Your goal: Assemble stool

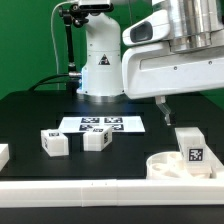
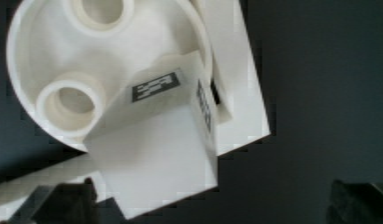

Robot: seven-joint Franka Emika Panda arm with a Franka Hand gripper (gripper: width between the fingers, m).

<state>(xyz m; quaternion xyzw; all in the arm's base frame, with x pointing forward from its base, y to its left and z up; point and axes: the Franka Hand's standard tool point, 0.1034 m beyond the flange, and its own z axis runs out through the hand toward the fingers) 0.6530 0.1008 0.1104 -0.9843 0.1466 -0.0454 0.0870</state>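
The round white seat (image 1: 168,168) lies at the front of the exterior view's right, against the border rail. One white leg (image 1: 190,147) with a marker tag stands at a slant on it. Two more tagged legs (image 1: 54,142) (image 1: 96,140) stand loose on the black table near the middle. My gripper (image 1: 167,106) hangs above and just behind the seat, open and empty. In the wrist view the seat (image 2: 90,45) shows two round holes, and the leg (image 2: 161,150) rises from it toward my gripper (image 2: 209,205). The dark fingers (image 2: 60,203) stand wide apart, touching nothing.
The marker board (image 1: 100,125) lies flat behind the two loose legs. A long white border rail (image 1: 90,190) runs along the front and also shows beside the seat in the wrist view (image 2: 246,95). A white piece (image 1: 3,154) sits at the left edge. The robot base (image 1: 100,70) stands at the back.
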